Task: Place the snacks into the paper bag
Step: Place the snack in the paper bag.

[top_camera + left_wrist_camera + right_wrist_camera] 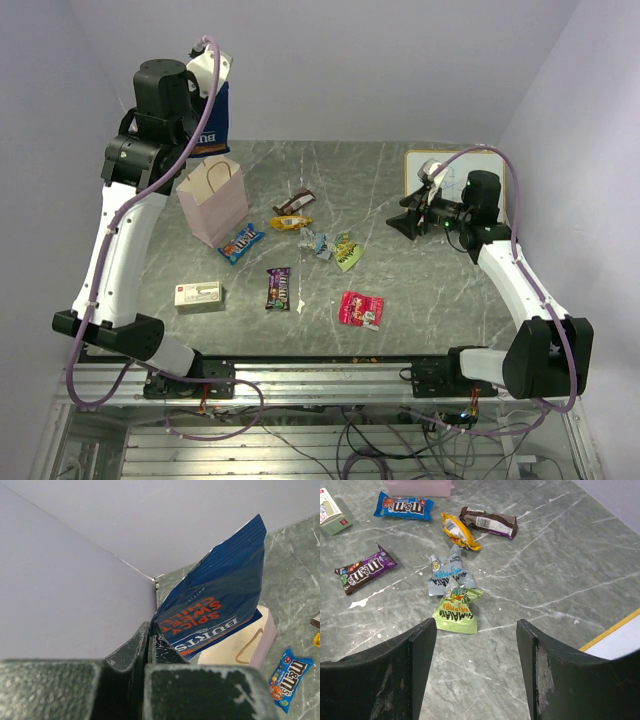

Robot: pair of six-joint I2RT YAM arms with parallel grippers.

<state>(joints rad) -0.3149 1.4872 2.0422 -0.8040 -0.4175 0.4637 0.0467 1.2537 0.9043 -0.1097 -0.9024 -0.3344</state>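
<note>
Blue chip pkt (220,595) clamped in left fingers (129,652) over paper bag (225,655); to be centred on mouth, lowered before release. Right fingers (422,655) spread wide, empty.

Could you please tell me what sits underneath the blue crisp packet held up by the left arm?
The pink paper bag stands upright beneath it. The packet covers only part of the bag's mouth, so some of its inside can be seen.
</note>
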